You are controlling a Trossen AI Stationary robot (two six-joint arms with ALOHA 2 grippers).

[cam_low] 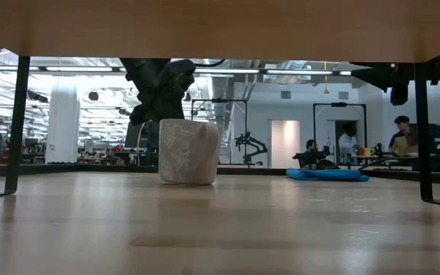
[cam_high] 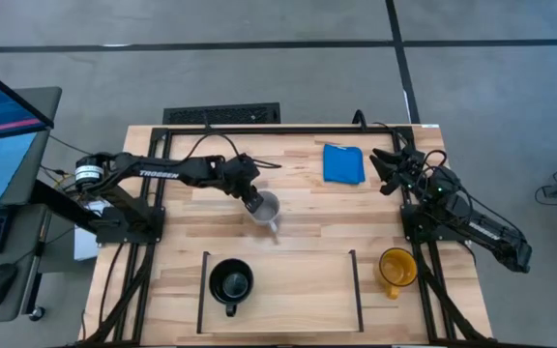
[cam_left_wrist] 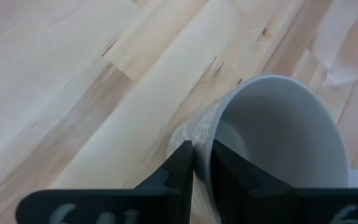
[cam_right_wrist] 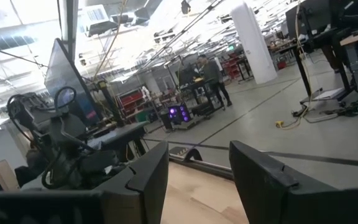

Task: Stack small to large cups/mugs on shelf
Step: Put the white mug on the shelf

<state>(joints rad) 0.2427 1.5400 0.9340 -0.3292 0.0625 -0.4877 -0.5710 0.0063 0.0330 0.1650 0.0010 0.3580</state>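
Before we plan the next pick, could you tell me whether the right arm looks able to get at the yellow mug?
Probably yes: the yellow mug stands in the open beside the right arm's base, and the right gripper, open and empty, has nothing between them.

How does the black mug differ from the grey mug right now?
The black mug stands on the shelf between the bars; the grey mug stands on the table farther back. The black mug is free; the left gripper has its fingers astride the grey mug's rim. Both are upright, handled.
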